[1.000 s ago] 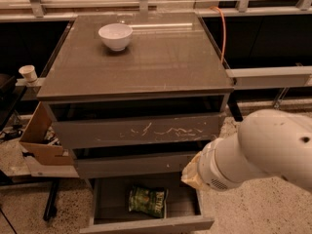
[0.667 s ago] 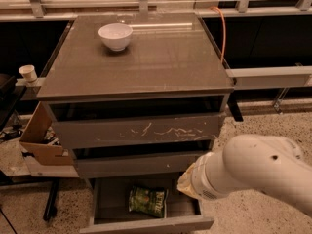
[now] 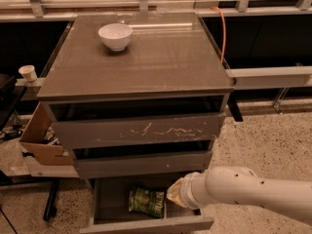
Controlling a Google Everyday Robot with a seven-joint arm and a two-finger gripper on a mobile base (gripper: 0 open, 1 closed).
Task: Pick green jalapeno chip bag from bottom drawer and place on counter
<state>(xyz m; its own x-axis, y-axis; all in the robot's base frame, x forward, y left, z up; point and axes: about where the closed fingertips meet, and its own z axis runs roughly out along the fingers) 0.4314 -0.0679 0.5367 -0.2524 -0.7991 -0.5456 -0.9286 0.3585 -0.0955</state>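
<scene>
The green jalapeno chip bag (image 3: 145,201) lies flat on the dark floor of the open bottom drawer (image 3: 146,225), near its middle. My white arm reaches in from the lower right. My gripper (image 3: 174,195) is at its beige-sleeved end, low over the right part of the drawer, just right of the bag. I cannot tell if it touches the bag. The counter (image 3: 161,62) is the glossy grey-brown top of the cabinet, with a white bowl (image 3: 115,35) at its back left.
Above the open drawer are a plain drawer front (image 3: 141,162) and a scratched one (image 3: 141,130). An open cardboard box (image 3: 41,140) and a paper cup (image 3: 28,73) are at the left. An orange cable (image 3: 224,33) hangs at the counter's right. A pale shelf (image 3: 146,4) runs behind.
My arm has swung left and down, so its end has moved from beside the drawer to over its right part, close to the bag. The bag has not moved.
</scene>
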